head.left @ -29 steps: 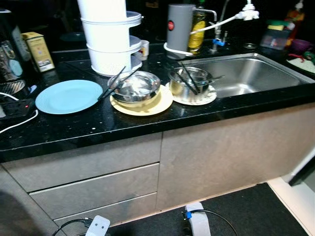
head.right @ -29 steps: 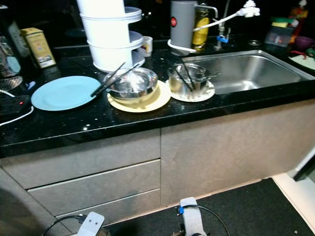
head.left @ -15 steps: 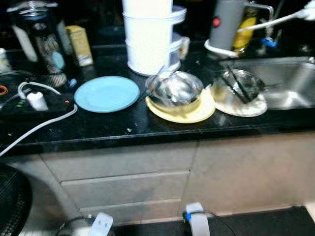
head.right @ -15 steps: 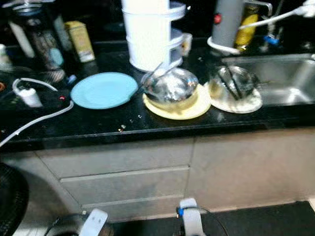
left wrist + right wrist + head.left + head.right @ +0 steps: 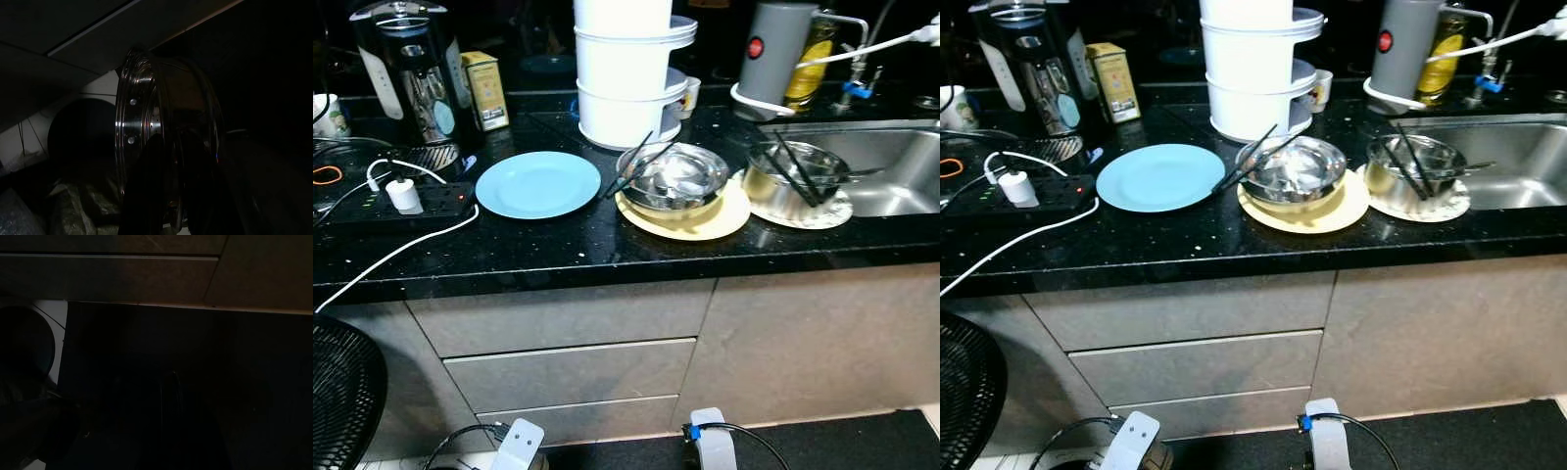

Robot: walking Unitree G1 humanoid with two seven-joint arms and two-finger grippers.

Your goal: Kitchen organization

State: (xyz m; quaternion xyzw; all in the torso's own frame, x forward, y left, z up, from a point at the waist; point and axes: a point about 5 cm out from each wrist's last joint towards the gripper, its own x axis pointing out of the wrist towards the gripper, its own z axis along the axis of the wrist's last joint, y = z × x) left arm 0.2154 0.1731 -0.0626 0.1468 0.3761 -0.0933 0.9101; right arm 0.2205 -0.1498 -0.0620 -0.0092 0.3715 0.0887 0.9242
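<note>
Head view, surface (image 5: 558, 257): black stone; the yellow plate (image 5: 709, 221) sits near its front edge.
Steel bowl (image 5: 677, 178): on the yellow plate, with black chopsticks (image 5: 628, 168) leaning out over its rim.
Blue plate (image 5: 536, 183): just left of the yellow plate, bare.
Second bowl (image 5: 793, 178): right of the yellow plate on a white plate (image 5: 824, 213), holding more chopsticks, beside the sink (image 5: 896, 166).
In the way: white stacked container (image 5: 625, 78) behind the yellow plate; power strip (image 5: 391, 201) and its cable far left.
Risk: lifting either bowl could tip loose chopsticks onto the floor.
Left wrist view, left claw (image 5: 173, 147): low by the cabinet, apparently closed on the rim of a held metal bowl (image 5: 142, 122); a thin grip may slip.
Right wrist view, right claw (image 5: 168, 396): too dark, cannot tell; drawer fronts (image 5: 122, 279) ahead.
</note>
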